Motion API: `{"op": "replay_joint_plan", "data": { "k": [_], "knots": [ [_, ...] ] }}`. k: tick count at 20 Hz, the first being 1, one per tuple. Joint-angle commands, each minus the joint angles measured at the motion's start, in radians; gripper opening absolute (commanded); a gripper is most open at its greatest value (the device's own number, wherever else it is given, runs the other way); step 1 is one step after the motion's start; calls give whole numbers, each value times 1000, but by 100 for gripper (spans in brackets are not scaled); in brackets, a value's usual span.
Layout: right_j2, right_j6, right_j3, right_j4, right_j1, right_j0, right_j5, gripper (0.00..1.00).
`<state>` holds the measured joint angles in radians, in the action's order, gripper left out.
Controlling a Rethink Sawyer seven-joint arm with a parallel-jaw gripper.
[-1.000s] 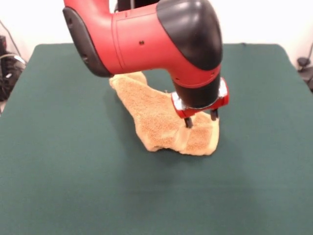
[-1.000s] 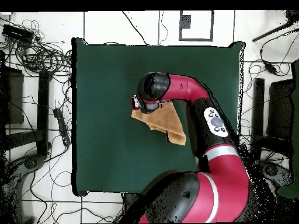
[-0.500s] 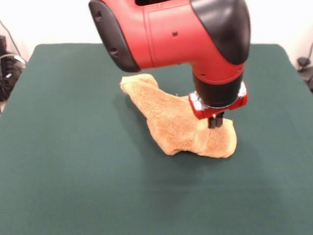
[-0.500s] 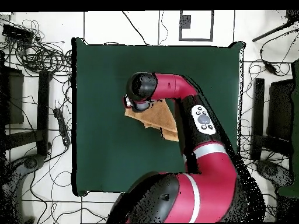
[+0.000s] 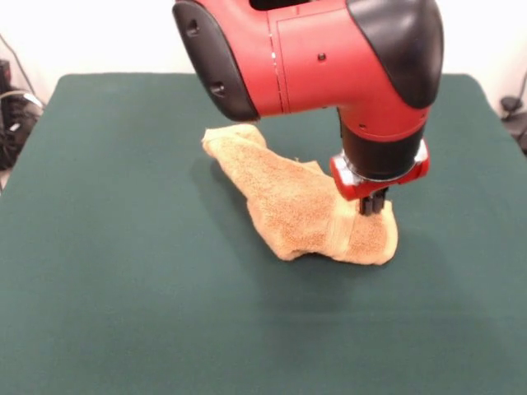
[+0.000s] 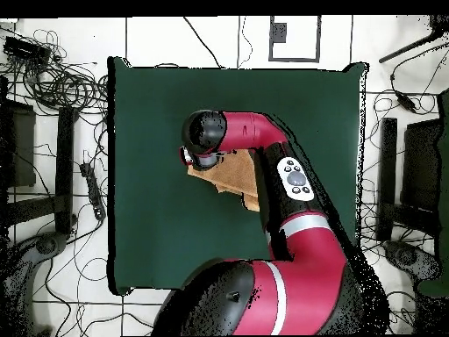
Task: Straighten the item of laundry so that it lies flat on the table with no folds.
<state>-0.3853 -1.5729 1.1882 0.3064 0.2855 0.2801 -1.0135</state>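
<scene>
The orange-tan towel (image 5: 292, 206) lies bunched in a long crumpled ridge on the dark green table (image 5: 123, 263), running from the middle back to the right front. My gripper (image 5: 372, 206) stands upright over the towel's right end, its fingers pressed together on a pinch of cloth there. In the overhead view the towel (image 6: 235, 175) shows partly under the red arm (image 6: 254, 132); the gripper itself is hidden beneath the black wrist (image 6: 203, 132). The towel's tag does not show.
The arm's red and black body spans the table from its base edge to the middle in the overhead view. Cables (image 6: 61, 83) and dark stands lie on the floor around the table (image 6: 149, 105). Black gear (image 5: 10, 115) sits past the left edge.
The fingers, apart a second ago, have closed on the towel's right end. The gripper has moved to the right in the front view, and the towel has shifted with it.
</scene>
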Motion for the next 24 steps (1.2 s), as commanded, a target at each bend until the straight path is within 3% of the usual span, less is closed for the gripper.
{"op": "replay_joint_plan", "data": {
  "k": [1,7,24],
  "knots": [
    [-11,-67,13,3,-37,-44,50,0],
    [-27,-53,-49,-18,-56,-37,26,0],
    [-36,-38,-55,-12,-97,-33,59,0]
  ]
}}
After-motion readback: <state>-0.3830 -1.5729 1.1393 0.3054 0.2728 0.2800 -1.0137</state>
